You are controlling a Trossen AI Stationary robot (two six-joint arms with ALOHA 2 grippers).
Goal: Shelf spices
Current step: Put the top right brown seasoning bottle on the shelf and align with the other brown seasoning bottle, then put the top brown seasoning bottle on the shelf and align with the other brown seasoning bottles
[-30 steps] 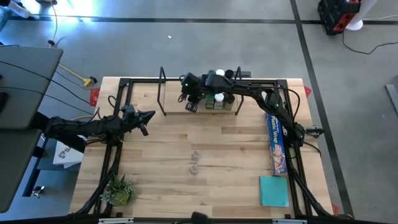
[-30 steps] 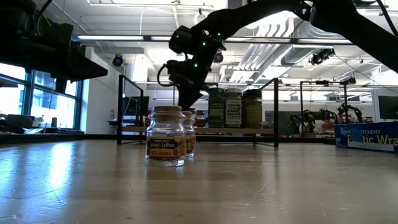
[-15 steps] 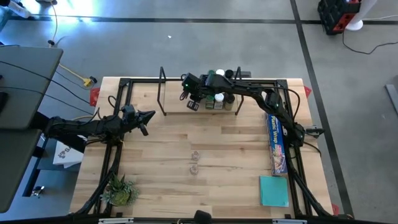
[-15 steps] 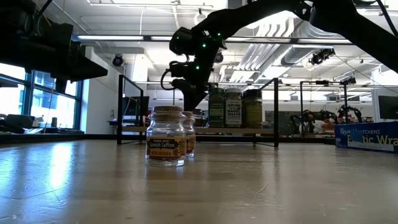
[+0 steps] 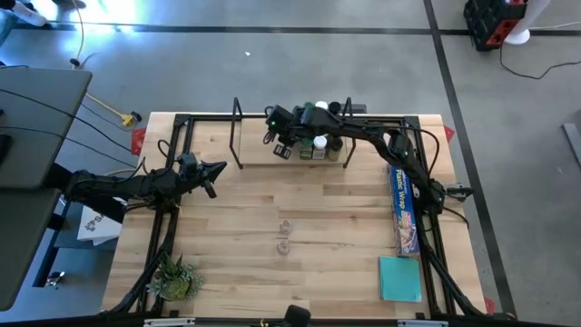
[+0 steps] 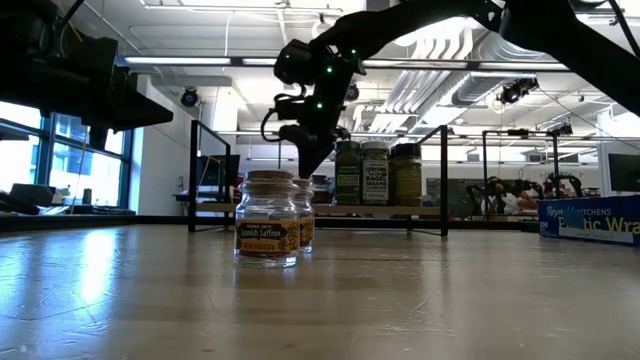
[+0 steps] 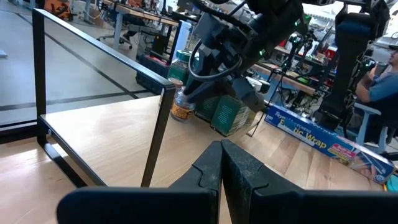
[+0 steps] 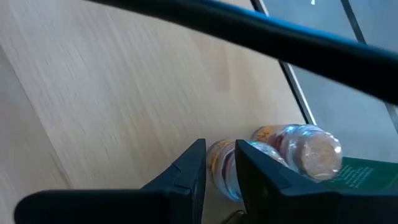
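The shelf (image 5: 257, 156) is a light plank with black hoop ends along the table's far edge. Several spice jars (image 5: 320, 143) stand on its right half, showing in the low view as tall dark-lidded jars (image 6: 375, 172). My right gripper (image 5: 281, 151) hangs over the shelf's middle, fingers pointing down, narrowly open. It is just above two small cork-lidded jars (image 8: 305, 149) beside the tall ones. Two clear jars (image 5: 285, 227) stand on their bases mid-table and show close up in the low view (image 6: 267, 220). My left gripper (image 5: 221, 167) waits shut at the table's left.
A long blue plastic-wrap box (image 5: 403, 207) lies along the right side, with a teal pad (image 5: 399, 277) nearer the front. A small plant (image 5: 174, 277) sits at the near left corner. The shelf's left half (image 5: 254, 145) carries nothing.
My right gripper has risen a little above the shelf and shifted slightly toward the far edge. The small jars below it have stayed on the plank.
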